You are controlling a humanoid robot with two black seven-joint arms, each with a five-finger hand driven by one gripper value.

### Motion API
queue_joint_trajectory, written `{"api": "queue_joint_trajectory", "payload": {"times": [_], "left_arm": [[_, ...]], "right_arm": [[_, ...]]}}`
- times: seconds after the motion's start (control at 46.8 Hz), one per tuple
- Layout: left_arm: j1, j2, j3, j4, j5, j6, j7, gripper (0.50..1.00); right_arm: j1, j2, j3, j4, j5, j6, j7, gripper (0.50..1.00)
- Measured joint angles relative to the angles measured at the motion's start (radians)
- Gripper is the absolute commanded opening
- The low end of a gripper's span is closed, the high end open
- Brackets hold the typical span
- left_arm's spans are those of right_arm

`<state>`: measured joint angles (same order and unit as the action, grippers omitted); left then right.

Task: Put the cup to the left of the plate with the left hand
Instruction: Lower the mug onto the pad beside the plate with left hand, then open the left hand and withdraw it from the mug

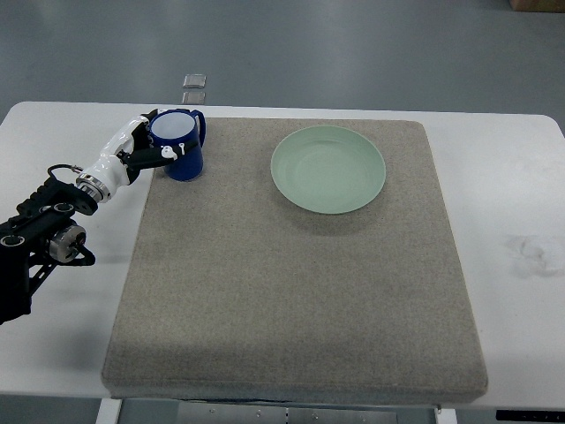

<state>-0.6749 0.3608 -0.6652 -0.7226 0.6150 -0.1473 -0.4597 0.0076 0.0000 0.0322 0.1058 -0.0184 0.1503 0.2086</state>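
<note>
Left hand (148, 141): I see fingers wrapped round blue cup (180, 145).
Cup: left of green plate (327, 169), apart, on grey mat (291, 300) corner.

Even, diffuse overhead lighting; the white counter (512, 177) is bright but not blown out, and the grey floor (353, 44) carries a soft pale sheen. Shadows are faint: a thin dark rim below the plate (328, 169) and beside the cup (183, 146). Focus is sharp throughout, with slight bowing of the counter's far edge.
</note>
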Motion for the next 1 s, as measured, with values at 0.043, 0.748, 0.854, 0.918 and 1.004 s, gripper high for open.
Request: {"api": "queue_joint_trajectory", "payload": {"times": [0.043, 0.748, 0.854, 0.918, 1.004], "left_arm": [[0.000, -0.004, -0.001, 0.000, 0.000, 0.000, 0.000, 0.662], [0.012, -0.026, 0.012, 0.011, 0.002, 0.032, -0.044, 0.966], [0.012, -0.026, 0.011, 0.011, 0.002, 0.032, -0.044, 0.994], [0.013, -0.026, 0.008, 0.011, 0.000, 0.032, -0.043, 0.994], [0.014, -0.026, 0.004, 0.010, 0.000, 0.032, -0.043, 0.994]], "right_arm": [[0.000, 0.000, 0.000, 0.000, 0.000, 0.000, 0.000, 0.932], [0.000, 0.000, 0.000, 0.000, 0.000, 0.000, 0.000, 0.932], [0.000, 0.000, 0.000, 0.000, 0.000, 0.000, 0.000, 0.932], [0.000, 0.000, 0.000, 0.000, 0.000, 0.000, 0.000, 0.932], [0.000, 0.000, 0.000, 0.000, 0.000, 0.000, 0.000, 0.932]]}}
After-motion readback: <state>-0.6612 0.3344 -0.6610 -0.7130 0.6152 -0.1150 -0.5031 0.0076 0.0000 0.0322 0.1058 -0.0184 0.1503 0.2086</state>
